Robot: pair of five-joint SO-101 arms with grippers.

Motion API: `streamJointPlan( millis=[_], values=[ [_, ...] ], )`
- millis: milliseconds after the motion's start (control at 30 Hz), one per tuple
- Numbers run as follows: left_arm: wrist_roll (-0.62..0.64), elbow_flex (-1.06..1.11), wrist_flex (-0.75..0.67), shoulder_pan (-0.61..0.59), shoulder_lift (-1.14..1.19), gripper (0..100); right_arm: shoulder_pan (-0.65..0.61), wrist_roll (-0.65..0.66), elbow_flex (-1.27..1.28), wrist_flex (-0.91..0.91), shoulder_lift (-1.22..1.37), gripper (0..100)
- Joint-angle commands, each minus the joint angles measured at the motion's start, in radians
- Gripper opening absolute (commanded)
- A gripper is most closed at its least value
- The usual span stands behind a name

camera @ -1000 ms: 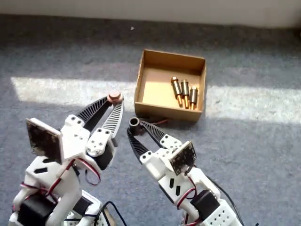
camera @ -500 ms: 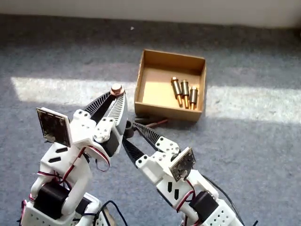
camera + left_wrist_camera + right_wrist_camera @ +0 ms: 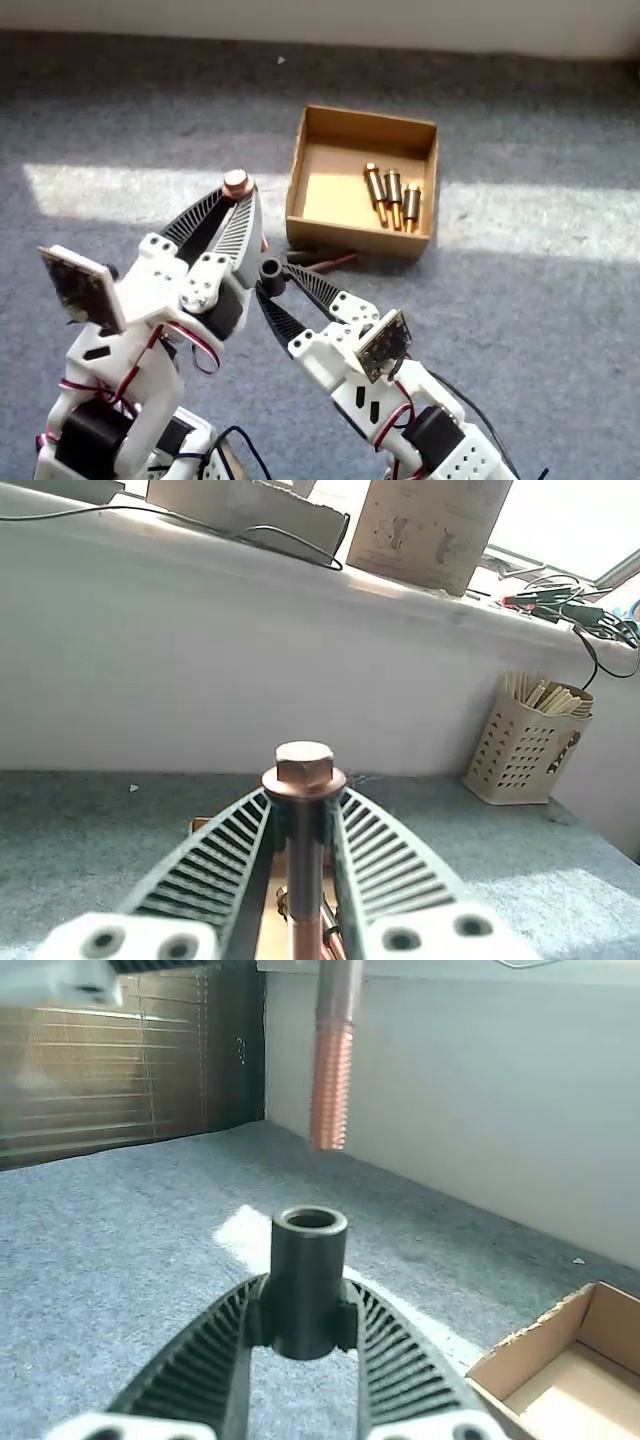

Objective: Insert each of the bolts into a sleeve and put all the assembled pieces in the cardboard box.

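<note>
The copper bolt [image 3: 303, 770] is gripped between the fingers of the left gripper [image 3: 238, 195]. Its threaded end hangs just above the black sleeve [image 3: 308, 1280], not touching it. The right gripper [image 3: 272, 278] clamps the sleeve. Three assembled pieces [image 3: 392, 197] lie in the cardboard box [image 3: 356, 235].

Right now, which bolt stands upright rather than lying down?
The bolt in the left gripper, head up; three bolts lie in the box, a loose bolt beside it.

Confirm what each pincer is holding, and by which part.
Left pincer grips a copper bolt on the shank just below its head. Right pincer grips a black sleeve around its lower half, open end up.
</note>
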Motion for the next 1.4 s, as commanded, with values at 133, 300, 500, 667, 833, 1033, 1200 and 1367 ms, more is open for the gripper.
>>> streamJointPlan(
  millis=[133, 300, 500, 667, 833, 1033, 1200, 1367],
  values=[
    [-0.002, -0.039, 0.101, 0.064, -0.108, 1, -0.007, 0.009, 0.119, -0.001, -0.008, 0.5],
    [-0.003, 0.044, 0.051, 0.067, -0.079, 1, -0.008, 0.009, 0.122, -0.001, -0.008, 0.5],
    [0.000, 0.096, 0.017, 0.070, -0.071, 1, -0.008, 0.009, 0.122, -0.001, -0.010, 0.5],
    [0.000, 0.127, 0.021, 0.070, -0.079, 1, -0.007, 0.009, 0.122, -0.001, -0.010, 0.5],
    [-0.058, 0.173, 0.023, 0.081, -0.081, 1, -0.004, 0.009, 0.119, -0.001, -0.010, 0.5],
    [-0.157, 0.196, 0.126, 0.134, -0.081, 3, 0.022, 0.005, 0.119, 0.002, -0.004, 0.5],
    [-0.158, 0.199, 0.219, 0.133, -0.081, 19, 0.082, 0.005, 0.119, 0.002, -0.004, 0.5],
    [-0.164, 0.194, 0.264, 0.133, -0.081, 23, 0.125, 0.003, 0.119, 0.012, -0.002, 0.5]
  ],
)
